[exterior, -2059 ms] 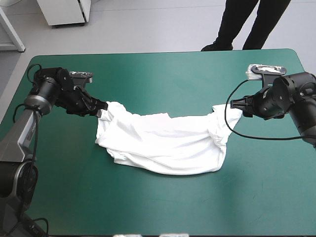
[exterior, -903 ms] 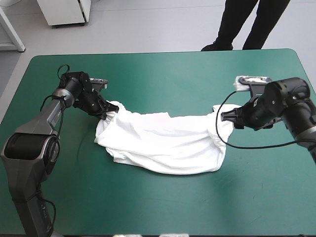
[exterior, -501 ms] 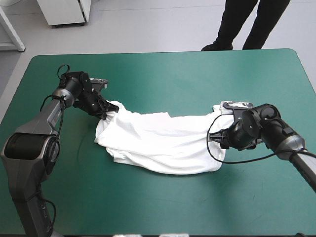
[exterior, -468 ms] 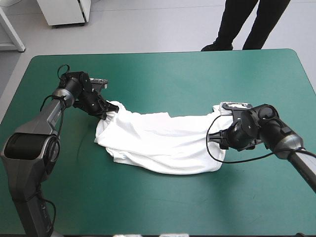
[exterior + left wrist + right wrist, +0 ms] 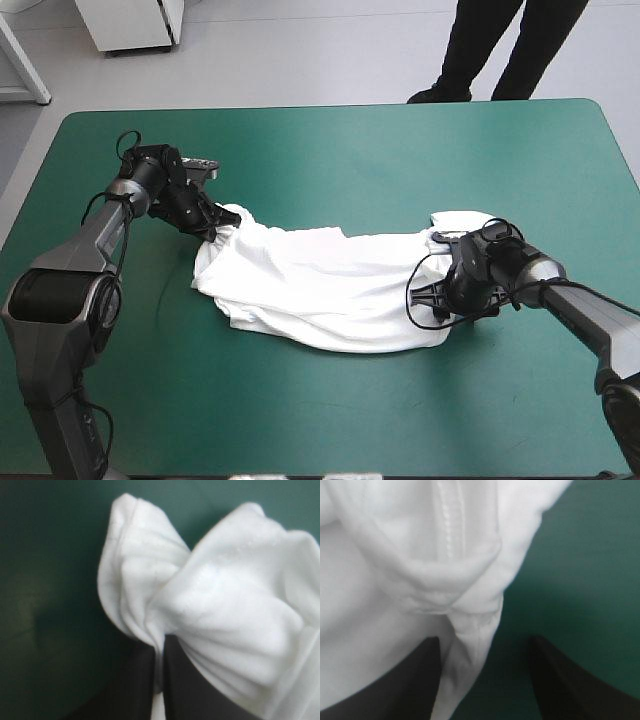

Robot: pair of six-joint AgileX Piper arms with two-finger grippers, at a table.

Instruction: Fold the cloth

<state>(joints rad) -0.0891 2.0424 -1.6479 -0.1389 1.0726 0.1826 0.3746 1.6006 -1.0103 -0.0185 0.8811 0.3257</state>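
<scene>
While left jaws pinch T-shirt (image 5: 330, 285), right straddle.

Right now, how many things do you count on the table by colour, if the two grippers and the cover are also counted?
White: 1, the T-shirt
Black: 2, the left gripper and the right gripper
Teal-green: 1, the table cover
Total: 4

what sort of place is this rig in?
Probably a robot lab test bench, not a home: a table with a teal-green cover, and two arms with black fin-shaped fingers, the left gripper shut on a rumpled white T-shirt, the right gripper open at its edge.
</scene>
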